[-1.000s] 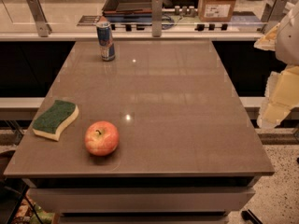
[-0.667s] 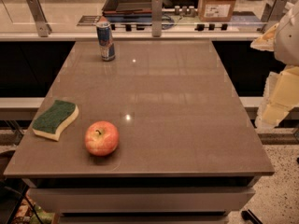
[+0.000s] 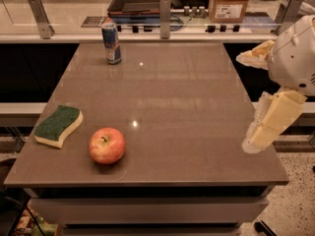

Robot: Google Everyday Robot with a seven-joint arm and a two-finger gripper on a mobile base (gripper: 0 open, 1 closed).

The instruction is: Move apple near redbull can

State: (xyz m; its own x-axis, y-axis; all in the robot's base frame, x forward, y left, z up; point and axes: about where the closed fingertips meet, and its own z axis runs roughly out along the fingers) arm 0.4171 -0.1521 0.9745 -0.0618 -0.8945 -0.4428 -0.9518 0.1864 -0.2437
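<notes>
Apple [image 3: 107,145] sits near the front-left of the table [image 3: 197,107], stem up, touching nothing. Sponge [image 3: 58,126] lies just beside it, toward the left edge. Can [image 3: 111,43] stands upright at the far left end, well apart from the apple. Gripper [image 3: 261,134] hangs by the right edge; it is open.
</notes>
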